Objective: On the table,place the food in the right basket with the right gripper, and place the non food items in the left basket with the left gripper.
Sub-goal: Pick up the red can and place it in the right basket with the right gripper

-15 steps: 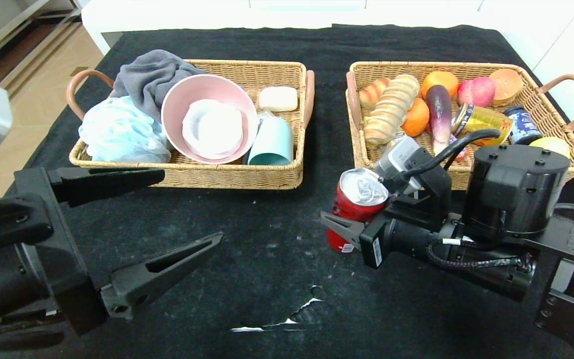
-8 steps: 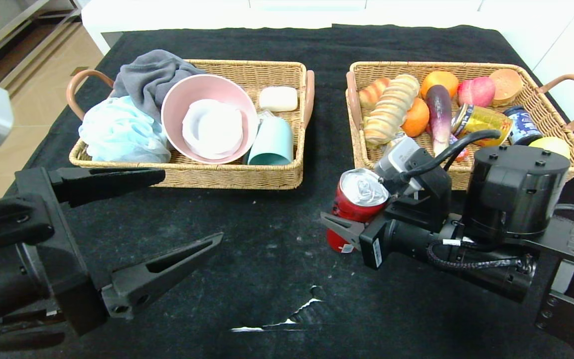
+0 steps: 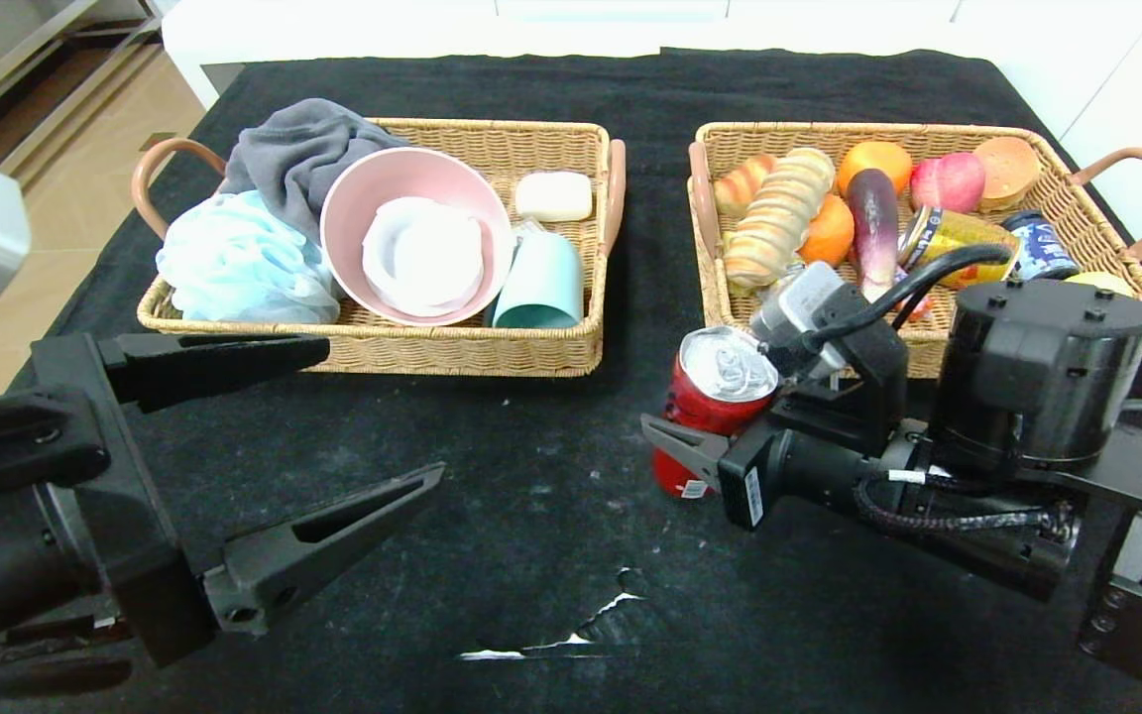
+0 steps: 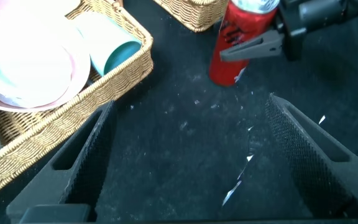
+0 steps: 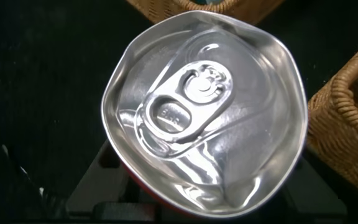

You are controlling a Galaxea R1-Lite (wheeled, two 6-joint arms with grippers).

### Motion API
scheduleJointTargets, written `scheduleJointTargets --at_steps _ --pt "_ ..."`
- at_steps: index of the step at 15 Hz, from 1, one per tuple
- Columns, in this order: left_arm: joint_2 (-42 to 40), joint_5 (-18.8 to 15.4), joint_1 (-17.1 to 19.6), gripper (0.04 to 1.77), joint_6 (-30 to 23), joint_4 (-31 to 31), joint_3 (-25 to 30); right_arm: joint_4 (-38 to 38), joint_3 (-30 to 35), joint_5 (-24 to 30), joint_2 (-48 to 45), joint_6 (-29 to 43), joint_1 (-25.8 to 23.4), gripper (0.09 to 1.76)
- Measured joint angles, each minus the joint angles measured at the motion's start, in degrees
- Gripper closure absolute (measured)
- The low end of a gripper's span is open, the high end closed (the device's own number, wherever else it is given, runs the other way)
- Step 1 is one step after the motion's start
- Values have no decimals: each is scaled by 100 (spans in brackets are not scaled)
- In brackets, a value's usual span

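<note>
Two arms show. The right gripper [image 3: 705,436] reaches in low from the right, its jaws clamped on the red can [image 3: 715,402], which sits in front of the right basket [image 3: 928,342]; whether it rests on the table [image 3: 531,496] is hard to tell. The left gripper [image 3: 333,426] hangs near the left basket [image 3: 462,352], jaws spread wide, holding nothing. Two baskets, and three cans in all.

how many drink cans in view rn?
3. The red can stands on the table, clamped in the right gripper. The gold can and the blue can lie in the right basket. More may be hidden behind the arm.
</note>
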Motion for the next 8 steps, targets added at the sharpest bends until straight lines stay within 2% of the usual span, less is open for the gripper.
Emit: scheduleJointTargets --at_steps 3,5,8 --pt "5 -2 0 9 0 0 0 169 -171 0 -162 -7 37 82" --pt "2 -2 0 9 0 0 0 572 -402 -30 -293 -7 43 82" --pt "0 -2 2 9 0 0 -2 1153 -1029 -118 -491 4 -2 82"
